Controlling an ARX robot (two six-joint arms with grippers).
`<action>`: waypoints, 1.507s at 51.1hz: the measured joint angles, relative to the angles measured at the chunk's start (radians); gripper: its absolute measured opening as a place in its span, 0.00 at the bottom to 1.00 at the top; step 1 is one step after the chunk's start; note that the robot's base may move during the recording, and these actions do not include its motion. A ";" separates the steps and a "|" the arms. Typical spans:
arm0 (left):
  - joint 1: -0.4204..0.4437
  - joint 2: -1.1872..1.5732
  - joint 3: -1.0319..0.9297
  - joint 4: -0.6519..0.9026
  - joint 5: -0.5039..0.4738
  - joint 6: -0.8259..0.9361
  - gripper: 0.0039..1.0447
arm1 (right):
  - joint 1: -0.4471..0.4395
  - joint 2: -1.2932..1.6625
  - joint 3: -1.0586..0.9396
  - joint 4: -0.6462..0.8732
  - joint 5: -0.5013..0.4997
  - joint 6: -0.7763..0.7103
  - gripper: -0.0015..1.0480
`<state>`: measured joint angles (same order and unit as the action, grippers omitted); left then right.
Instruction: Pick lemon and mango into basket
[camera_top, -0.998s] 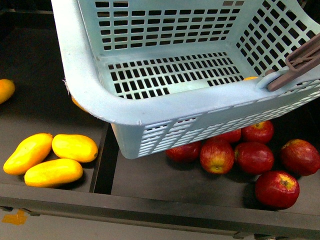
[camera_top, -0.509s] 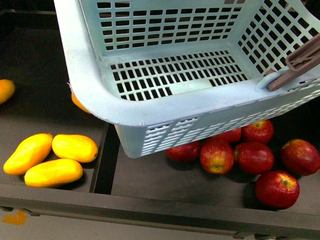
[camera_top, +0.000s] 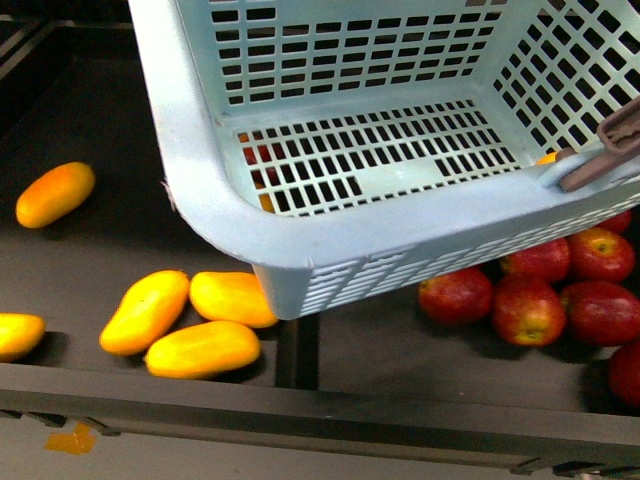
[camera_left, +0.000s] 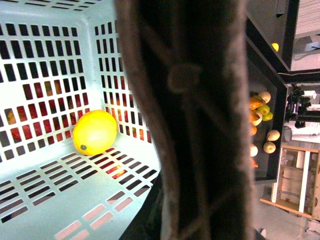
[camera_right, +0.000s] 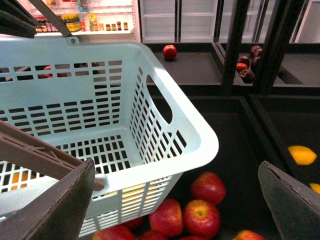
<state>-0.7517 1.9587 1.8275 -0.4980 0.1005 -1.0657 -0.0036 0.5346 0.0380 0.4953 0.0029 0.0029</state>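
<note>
The pale blue-green basket (camera_top: 300, 250) hangs tilted above the shelf, filling the upper front view. My left gripper is shut on its brown handle (camera_left: 190, 120), which blocks the middle of the left wrist view and hides the fingers. The lemon (camera_left: 95, 132) lies on the basket's slotted floor in a corner. Three mangoes (camera_top: 202, 348) lie together in the bin below the basket's near-left corner, with another mango (camera_top: 55, 193) further back left. My right gripper (camera_right: 172, 205) is open and holds nothing, above the apples beside the basket's corner (camera_right: 200, 145).
Red apples (camera_top: 528, 310) fill the bin under the basket's right side. A divider (camera_top: 297, 350) separates the two bins, and the shelf's front lip (camera_top: 320, 415) runs across. An orange-yellow fruit (camera_top: 18, 335) lies at the far left. Dark shelf posts (camera_right: 235, 45) stand behind.
The shelf contents have slid right in the front view: mangoes and apples sit further right, and one more orange-yellow fruit shows at the left. The basket shifted slightly right.
</note>
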 joint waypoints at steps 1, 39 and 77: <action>0.000 0.000 0.000 0.000 0.000 0.001 0.04 | 0.000 -0.001 0.000 0.000 0.000 0.000 0.92; 0.006 0.000 0.001 0.000 -0.003 0.003 0.04 | 0.002 0.000 -0.002 0.000 -0.001 0.000 0.92; 0.025 0.000 0.002 -0.001 -0.017 0.004 0.04 | 0.003 -0.001 -0.003 -0.001 -0.011 0.000 0.92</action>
<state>-0.7269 1.9587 1.8290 -0.4988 0.0837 -1.0615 -0.0006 0.5335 0.0349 0.4946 -0.0078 0.0029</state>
